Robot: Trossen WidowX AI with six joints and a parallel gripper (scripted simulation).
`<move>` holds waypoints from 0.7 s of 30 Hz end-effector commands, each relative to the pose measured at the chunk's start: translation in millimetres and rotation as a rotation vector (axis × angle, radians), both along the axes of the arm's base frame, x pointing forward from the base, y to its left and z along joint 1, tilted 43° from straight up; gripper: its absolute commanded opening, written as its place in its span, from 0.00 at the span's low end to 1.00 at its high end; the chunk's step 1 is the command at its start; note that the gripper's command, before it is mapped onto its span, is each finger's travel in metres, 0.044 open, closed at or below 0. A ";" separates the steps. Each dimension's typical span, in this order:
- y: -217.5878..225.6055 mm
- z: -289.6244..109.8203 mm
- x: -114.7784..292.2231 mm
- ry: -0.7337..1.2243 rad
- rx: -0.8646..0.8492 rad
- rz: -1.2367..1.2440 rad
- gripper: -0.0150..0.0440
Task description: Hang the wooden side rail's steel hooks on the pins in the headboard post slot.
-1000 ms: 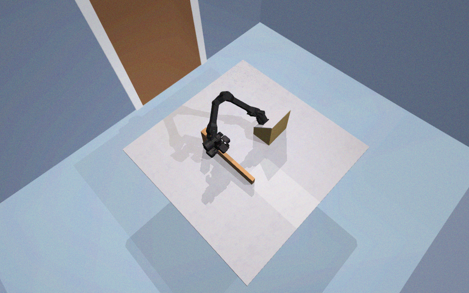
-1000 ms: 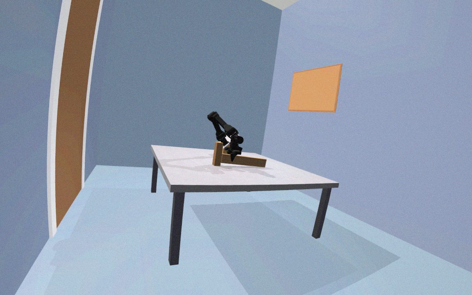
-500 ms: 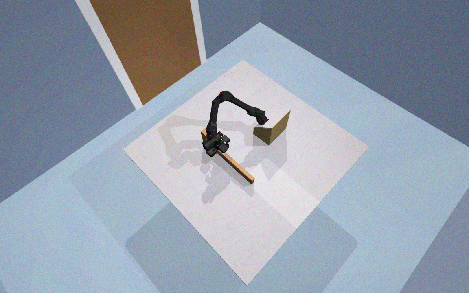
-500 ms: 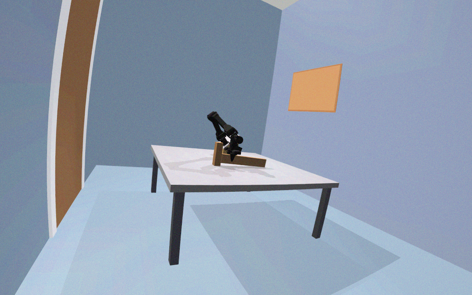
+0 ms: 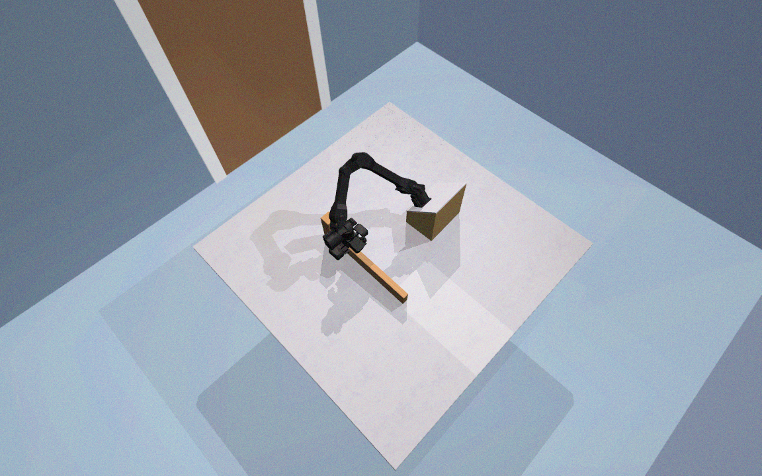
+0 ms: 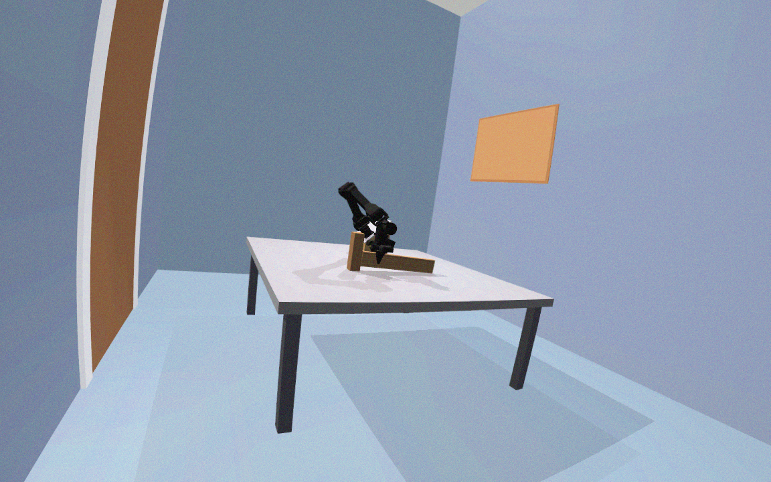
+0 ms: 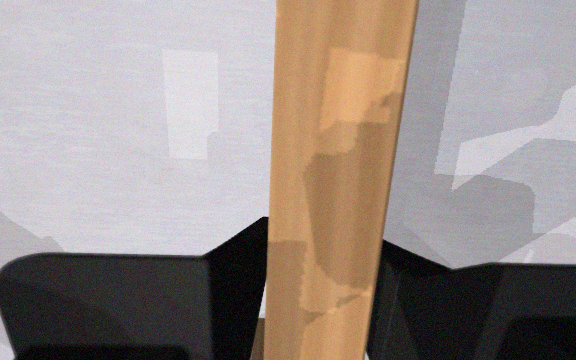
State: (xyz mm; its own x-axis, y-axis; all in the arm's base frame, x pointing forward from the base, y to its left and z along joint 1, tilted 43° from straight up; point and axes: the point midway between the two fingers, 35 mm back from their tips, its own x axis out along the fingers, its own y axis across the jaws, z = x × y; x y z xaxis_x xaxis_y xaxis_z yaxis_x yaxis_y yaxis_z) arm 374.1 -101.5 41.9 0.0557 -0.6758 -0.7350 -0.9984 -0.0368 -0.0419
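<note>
The wooden side rail [image 5: 379, 275] [image 6: 413, 264] [image 7: 340, 200] runs from the headboard post [image 5: 325, 221] [image 6: 355, 252] and slopes slightly down to its far end. In the exterior view its near end meets or nearly meets the post's side. The post stands upright. My gripper [image 6: 379, 256] [image 7: 300, 227] is shut on the rail near the post, with one finger on each side. The hooks, the pins and the slot are hidden. Whether the hooks sit on the pins and whether the far end touches the table cannot be told.
An upright, V-shaped brown panel [image 5: 448, 213] stands on the table [image 5: 383, 408] [image 6: 412, 293] by the arm's base. The arm arches from there over to the post. The table's front edge lies in front of the rail and post in the exterior view.
</note>
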 end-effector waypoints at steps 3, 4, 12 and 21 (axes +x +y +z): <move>2.1 4.5 3.7 -0.008 0.000 0.010 0.25; 2.0 4.6 3.9 -0.008 0.000 0.010 0.25; 1.3 5.1 4.5 -0.008 0.000 0.010 0.25; 0.3 5.5 3.6 -0.008 0.000 0.010 0.25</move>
State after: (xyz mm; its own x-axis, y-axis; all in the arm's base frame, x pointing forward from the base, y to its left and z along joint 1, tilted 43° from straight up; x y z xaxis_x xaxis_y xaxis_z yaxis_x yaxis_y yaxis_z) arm 374.8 -103.0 43.5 0.0548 -0.6759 -0.7350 -0.9985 -0.0377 -0.0398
